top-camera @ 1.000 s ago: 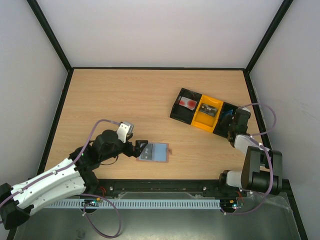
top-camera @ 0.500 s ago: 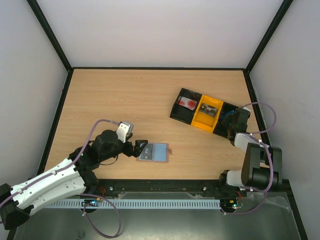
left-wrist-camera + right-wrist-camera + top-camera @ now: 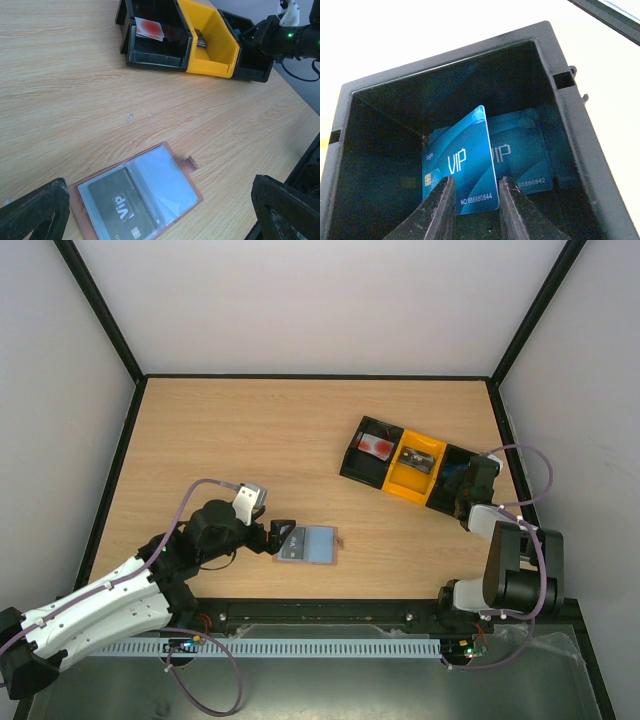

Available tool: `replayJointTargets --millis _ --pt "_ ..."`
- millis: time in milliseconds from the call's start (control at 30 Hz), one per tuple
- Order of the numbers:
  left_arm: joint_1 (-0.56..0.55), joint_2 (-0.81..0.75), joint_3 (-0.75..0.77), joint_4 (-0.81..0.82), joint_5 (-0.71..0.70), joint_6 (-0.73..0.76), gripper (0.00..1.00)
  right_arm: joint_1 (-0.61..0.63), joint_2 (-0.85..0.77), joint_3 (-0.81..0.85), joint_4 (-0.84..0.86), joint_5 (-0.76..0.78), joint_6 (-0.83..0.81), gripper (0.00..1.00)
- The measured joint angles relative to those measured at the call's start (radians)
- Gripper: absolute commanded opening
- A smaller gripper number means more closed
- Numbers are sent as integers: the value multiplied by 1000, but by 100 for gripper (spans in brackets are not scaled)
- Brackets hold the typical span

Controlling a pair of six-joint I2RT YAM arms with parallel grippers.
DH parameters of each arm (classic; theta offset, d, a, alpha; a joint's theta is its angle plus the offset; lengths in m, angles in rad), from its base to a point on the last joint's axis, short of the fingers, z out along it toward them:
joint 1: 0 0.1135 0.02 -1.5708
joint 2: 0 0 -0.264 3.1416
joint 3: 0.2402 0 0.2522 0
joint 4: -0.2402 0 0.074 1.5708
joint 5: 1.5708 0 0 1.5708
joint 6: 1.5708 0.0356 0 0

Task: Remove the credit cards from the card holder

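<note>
Looking down from above, found the left gripper [image 3: 283, 537] reached in from the near-left corner on a bent elbow, wrist tilted well above the wooden table [image 3: 250, 440]. Saw its fingers [image 3: 30, 210] spread wide, one either side of the card holder [image 3: 165, 175], clasping nothing. Found that card holder lying open and flat near the table's front edge, well apart from the tray: blue-grey, rectangular, with thin brown edging, a small brown tab and clear glossy pockets. Read "Vip" on a black chip card [image 3: 122, 205] tucked in one pocket. Traced the right gripper [image 3: 476, 182] from a folded arm at the near-right corner, pointed down into the right-hand black compartment of the black-and-yellow tray [image 3: 212, 62]. Noted hard, matte, square-cornered plastic walls. Saw a glossy blue VIP card [image 3: 462, 170] standing tilted between the two dark fingers, narrowly parted; could not tell whether pinched or let go. Spotted a second blue card [image 3: 520, 160] behind it in the same compartment, and a red-and-white card [image 3: 150, 29] in the far black compartment.
</note>
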Motion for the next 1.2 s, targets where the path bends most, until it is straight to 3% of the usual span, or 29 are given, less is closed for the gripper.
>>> replayJointTargets --millis 167,400,700,1000,1200 --pt "0 -3 0 0 0 0 100 0 -16 10 -20 15 16 29" --pt "0 -3 0 0 0 0 100 0 -5 171 -177 26 71 42" --pt "0 8 0 1 -16 -9 100 0 0 270 -360 23 171 45" --pt "0 85 5 -14 -69 -66 100 60 -256 235 -422 -109 272 48" --pt "21 160 15 -24 -19 -128 96 132 -398 199 -457 -192 311 48"
